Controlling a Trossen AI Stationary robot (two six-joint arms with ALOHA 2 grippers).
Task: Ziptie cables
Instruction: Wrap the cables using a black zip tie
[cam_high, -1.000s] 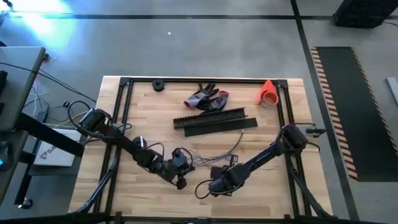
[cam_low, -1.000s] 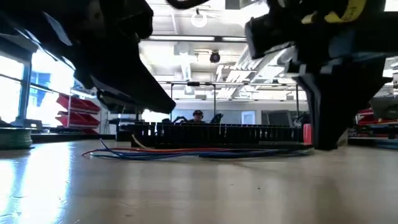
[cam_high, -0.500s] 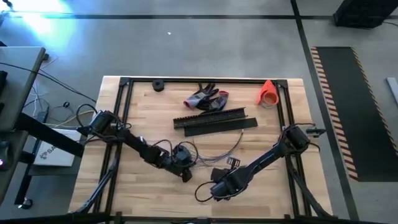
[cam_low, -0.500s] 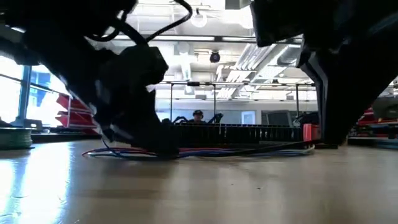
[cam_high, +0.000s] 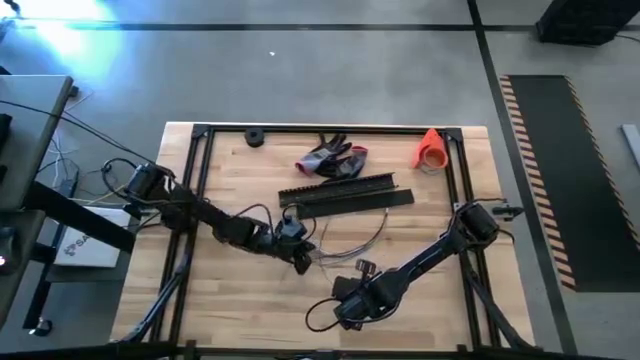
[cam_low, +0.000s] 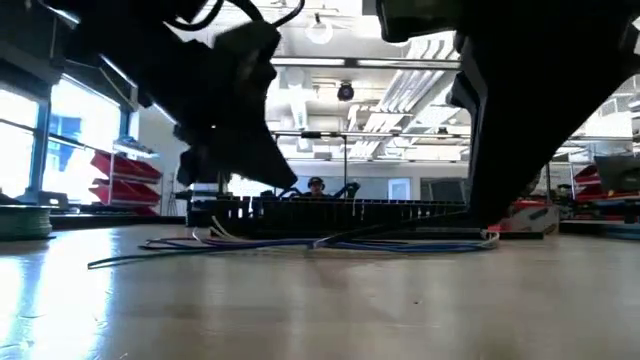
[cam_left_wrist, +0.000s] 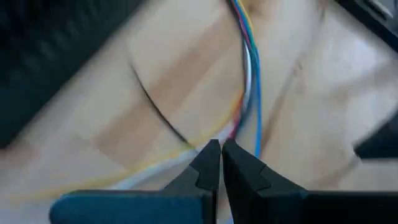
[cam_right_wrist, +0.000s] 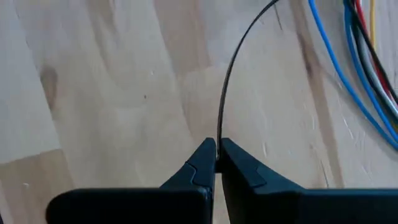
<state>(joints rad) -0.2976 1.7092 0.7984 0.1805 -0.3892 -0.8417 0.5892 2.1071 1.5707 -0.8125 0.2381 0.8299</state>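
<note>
Both end effectors clamped | left on cables | right on black ziptie

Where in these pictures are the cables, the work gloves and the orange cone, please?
cables (cam_right_wrist: 348, 65): right wrist view, on the blue wire of the bundle.
work gloves (cam_high: 332, 158): high view, on the middle of the pair.
orange cone (cam_high: 431, 149): high view, on its body at the table's far right corner.

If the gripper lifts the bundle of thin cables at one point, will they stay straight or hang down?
Probably they hang down: the cables lie in loose curves on the table, so they look floppy. The strands run separately, so some may slip free. They look light.
</note>
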